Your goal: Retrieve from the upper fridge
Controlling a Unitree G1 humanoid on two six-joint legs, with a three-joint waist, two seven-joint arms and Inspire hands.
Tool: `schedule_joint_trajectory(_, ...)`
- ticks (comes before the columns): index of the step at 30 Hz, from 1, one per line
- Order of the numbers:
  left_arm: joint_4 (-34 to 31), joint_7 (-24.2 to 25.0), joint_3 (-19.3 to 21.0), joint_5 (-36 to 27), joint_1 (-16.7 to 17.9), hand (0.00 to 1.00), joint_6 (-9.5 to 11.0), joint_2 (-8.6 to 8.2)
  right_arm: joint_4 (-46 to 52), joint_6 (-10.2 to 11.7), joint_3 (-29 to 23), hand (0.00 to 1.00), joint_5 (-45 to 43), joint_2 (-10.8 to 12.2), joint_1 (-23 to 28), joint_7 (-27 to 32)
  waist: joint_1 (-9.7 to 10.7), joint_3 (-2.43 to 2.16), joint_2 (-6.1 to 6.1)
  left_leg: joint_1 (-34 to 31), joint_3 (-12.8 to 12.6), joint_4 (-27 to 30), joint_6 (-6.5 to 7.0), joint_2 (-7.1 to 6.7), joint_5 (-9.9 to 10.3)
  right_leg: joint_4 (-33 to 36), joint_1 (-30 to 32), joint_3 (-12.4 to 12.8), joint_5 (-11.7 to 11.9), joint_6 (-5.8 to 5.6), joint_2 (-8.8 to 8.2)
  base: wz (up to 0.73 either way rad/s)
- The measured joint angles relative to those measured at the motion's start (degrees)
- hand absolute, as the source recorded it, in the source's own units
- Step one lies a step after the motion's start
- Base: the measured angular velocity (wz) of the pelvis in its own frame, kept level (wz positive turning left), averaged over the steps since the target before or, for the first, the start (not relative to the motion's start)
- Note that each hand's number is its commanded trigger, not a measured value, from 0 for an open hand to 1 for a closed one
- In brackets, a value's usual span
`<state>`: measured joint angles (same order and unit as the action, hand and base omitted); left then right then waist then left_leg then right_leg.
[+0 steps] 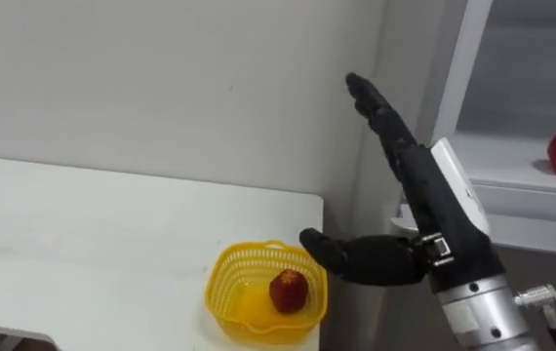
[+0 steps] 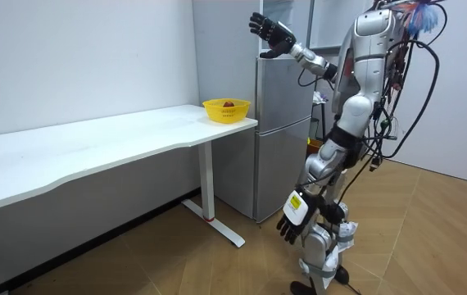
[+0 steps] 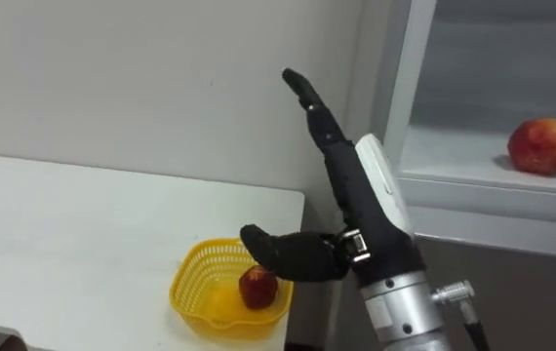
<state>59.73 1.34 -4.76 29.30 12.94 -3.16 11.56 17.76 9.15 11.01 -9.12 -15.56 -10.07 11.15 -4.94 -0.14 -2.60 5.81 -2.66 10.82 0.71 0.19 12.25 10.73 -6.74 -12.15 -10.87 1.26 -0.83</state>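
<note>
Right hand raised, apple well right

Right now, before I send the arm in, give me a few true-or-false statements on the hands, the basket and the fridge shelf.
1. The right hand is raised, open and holds nothing. True.
2. The yellow basket is empty. False: a red fruit lies in it.
3. A red apple sits on the fridge shelf. True.
4. The basket stands mid-table, far from the fridge. False: it stands at the white table's corner beside the fridge.
5. The left hand is raised too. False: it hangs low beside the robot's leg.
</note>
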Motion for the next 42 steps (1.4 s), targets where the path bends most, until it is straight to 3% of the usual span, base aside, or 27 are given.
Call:
schedule_joint_trajectory(5, 0.0, -1.2, 0.2, 0.1, 0.5, 0.0, 0.5, -0.55, 1.1, 0.8, -3.8, 0.0, 2.2, 0.5, 5.7, 0.8, 1.2, -0.1, 0.44, 0.3, -1.5, -0.4, 0.0, 0.3, 0.0, 0.0, 0.6, 1.4, 0.3, 0.08, 0.22, -0.17)
schedule_joint_trajectory(9, 0.1, -1.2, 0.3, 0.1, 0.5, 0.0, 0.8, -1.86, 1.7, 0.9, -7.3, 0.0, 2.3, 1.2, 8.6, 1.5, 2.7, -0.13, 1.57, 0.5, -2.5, -0.6, 0.07, 0.6, 0.0, 0.0, 1.0, 2.4, 0.4, -0.04, 0.25, -0.13)
schedule_joint_trajectory(17, 0.1, -3.7, 0.0, -0.4, 0.4, 0.0, 2.0, -2.0, 2.2, 2.0, -8.8, 0.0, 2.8, 2.0, 9.1, 6.1, 4.8, -0.11, 1.95, 0.9, -4.0, -1.1, 0.0, 0.69, 0.1, -0.1, 1.4, 4.2, 0.5, 0.09, 0.91, -0.1)
schedule_joint_trajectory(27, 0.9, -4.3, -0.9, -0.4, 0.3, 0.0, 2.3, -2.02, 4.1, 2.4, -9.8, 0.0, 2.6, 2.0, 9.1, 10.1, 4.6, -0.19, 1.24, 0.9, -4.8, -1.5, -0.07, 0.8, 0.1, -0.1, 2.1, 4.5, 0.5, 0.09, 1.05, -0.03)
schedule_joint_trajectory(33, 3.1, -4.2, -0.5, -0.4, 0.2, 0.0, 2.3, -1.96, 4.3, 2.7, -14.4, 0.0, 3.3, 1.8, 8.8, 14.6, 4.7, -0.21, 0.52, 0.9, -4.8, -1.4, -0.08, 0.82, 0.1, -0.1, 1.9, 4.2, 0.5, 0.11, 0.98, 0.0)
schedule_joint_trajectory(37, 3.4, -4.1, -0.5, -0.5, 0.3, 0.0, 2.3, -1.91, 4.2, 2.8, -17.0, 0.0, 5.5, 1.5, 8.8, 18.9, 4.7, 0.27, -0.7, 0.8, -4.6, -1.3, -0.08, 0.76, 0.1, -0.2, 1.8, 4.2, 0.5, 0.11, 1.0, 0.0)
schedule_joint_trajectory(42, 3.3, -3.5, -0.3, -0.4, 0.6, 0.0, 2.3, -1.9, 2.3, 3.4, -18.2, 0.0, 10.5, -1.0, 7.6, 20.5, 4.6, 0.33, -1.2, 0.8, -4.3, -1.3, -0.06, 0.61, 0.1, -0.2, 1.7, 4.1, 0.5, 0.06, 0.86, 0.01)
